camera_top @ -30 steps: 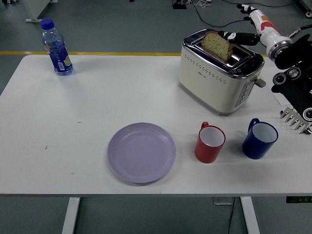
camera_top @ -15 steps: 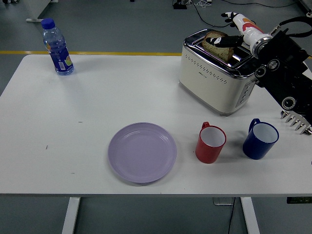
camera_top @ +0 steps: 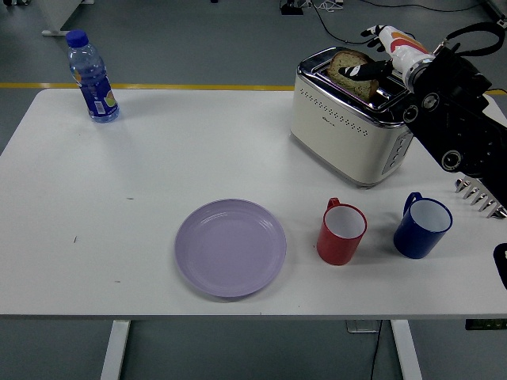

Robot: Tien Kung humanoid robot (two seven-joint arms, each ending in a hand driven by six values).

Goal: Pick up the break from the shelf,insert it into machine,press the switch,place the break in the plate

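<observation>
The right hand (camera_top: 379, 59) was seen at the far right of the desk (camera_top: 158, 158), reaching in over the top of the cream toaster (camera_top: 352, 119). Its black thumb was laid across the slice of bread (camera_top: 352, 70), which stood upright in a slot of the toaster with its upper part above the chrome top. The slice was not yet grasped, and the other fingers were still open, clear of it. The black arm (camera_top: 455, 119) was placed just beside the right end of the toaster.

A lilac plate (camera_top: 230, 247) was seen near the front edge of the desk, with nothing on it. A red mug (camera_top: 341, 231) was placed just to its right, and a blue mug (camera_top: 422, 226) stood further right. A water bottle (camera_top: 92, 77) with a blue cap stood at the far left corner, well apart from the rest.
</observation>
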